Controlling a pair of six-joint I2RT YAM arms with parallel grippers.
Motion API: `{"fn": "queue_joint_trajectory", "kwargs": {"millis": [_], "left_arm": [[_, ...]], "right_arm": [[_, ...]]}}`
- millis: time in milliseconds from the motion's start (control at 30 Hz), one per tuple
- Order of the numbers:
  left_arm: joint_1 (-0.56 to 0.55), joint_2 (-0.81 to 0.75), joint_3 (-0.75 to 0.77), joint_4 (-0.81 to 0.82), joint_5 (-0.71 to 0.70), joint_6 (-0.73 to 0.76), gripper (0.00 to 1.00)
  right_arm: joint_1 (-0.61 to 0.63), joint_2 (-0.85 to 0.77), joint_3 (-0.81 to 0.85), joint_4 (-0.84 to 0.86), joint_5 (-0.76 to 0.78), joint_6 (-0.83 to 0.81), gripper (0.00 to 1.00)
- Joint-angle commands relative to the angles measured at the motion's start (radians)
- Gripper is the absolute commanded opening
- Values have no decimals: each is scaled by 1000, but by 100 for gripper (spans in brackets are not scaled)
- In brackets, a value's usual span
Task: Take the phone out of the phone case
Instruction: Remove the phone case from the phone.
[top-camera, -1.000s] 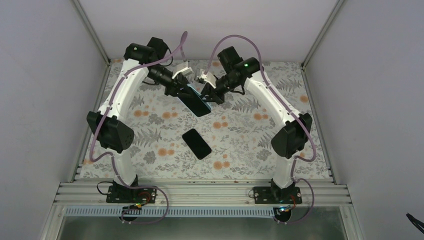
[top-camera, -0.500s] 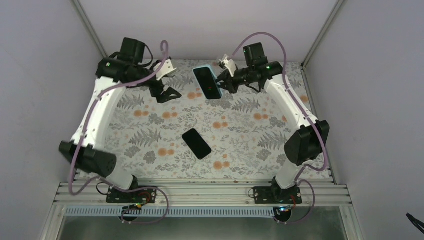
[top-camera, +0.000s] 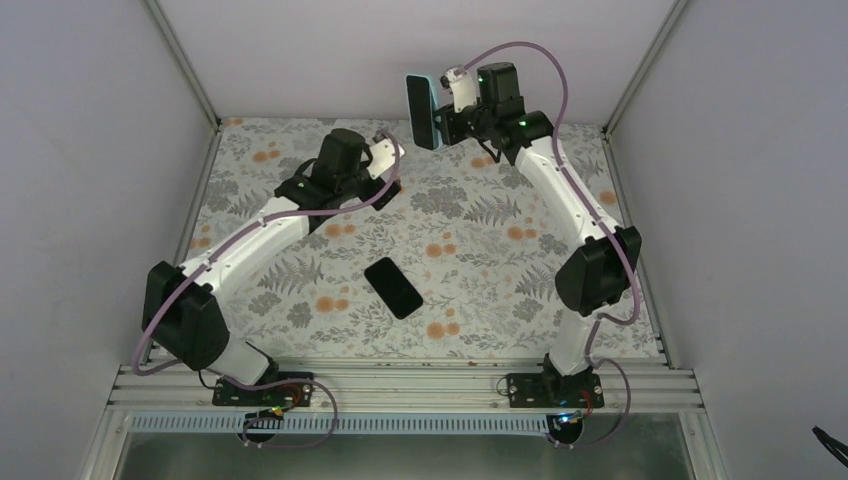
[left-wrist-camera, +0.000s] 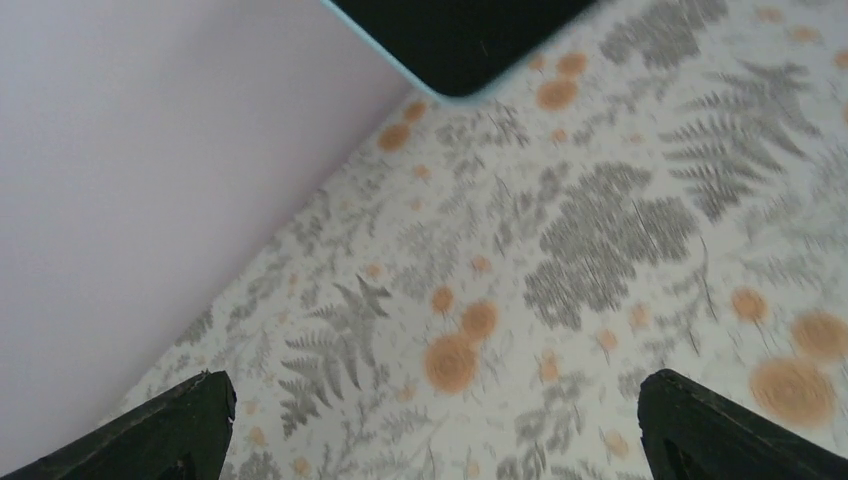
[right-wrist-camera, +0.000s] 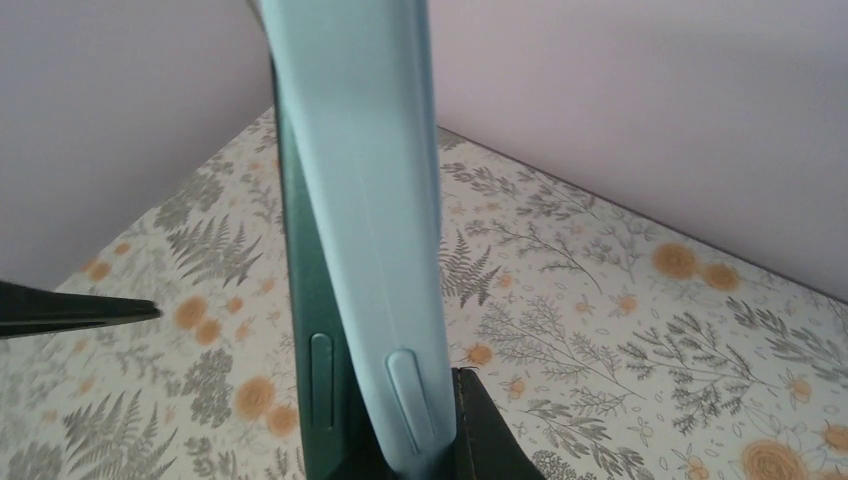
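My right gripper (top-camera: 448, 112) is shut on the pale-blue phone case (top-camera: 418, 108) and holds it upright, high up near the back wall. The phone (top-camera: 427, 112) shows as a black screen inside the blue rim. In the right wrist view the case's (right-wrist-camera: 365, 200) side wall rises from between the jaws, and the phone's dark edge (right-wrist-camera: 312, 330) with a side button lies against its left. My left gripper (top-camera: 388, 186) hangs open over the mat, below and left of the case, holding nothing. In the left wrist view a case corner (left-wrist-camera: 455, 95) shows at the top.
A black phone-shaped slab (top-camera: 393, 287) lies flat on the fern-patterned mat (top-camera: 480, 260) in the middle of the table. Pale walls close in the back and both sides. The metal rail with both arm bases (top-camera: 400, 385) runs along the near edge.
My left gripper let go of the case, opened wide and swung away to the left, then back toward the middle. My right arm lifted the case toward the back wall and stood it upright.
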Motion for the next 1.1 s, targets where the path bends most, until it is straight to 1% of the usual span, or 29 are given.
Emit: {"fn": "queue_joint_trajectory", "kwargs": {"millis": [0,200,533,767,1067], "left_arm": [[-26,-11,2,313,-106,-120,100],[-53,100,88,288,-39,-141,98],[-62,234,189,272,-27,-174,97],[-65,246,209,293,-24,-218,96],[-81,266,250,297,-47,-234,95]], "right_arm": [[7,37,59,84,100,108,3],[6,54,79,100,104,126,3],[7,61,108,106,75,145,3],[10,55,102,109,61,144,3],[12,54,101,114,50,148,3]]}}
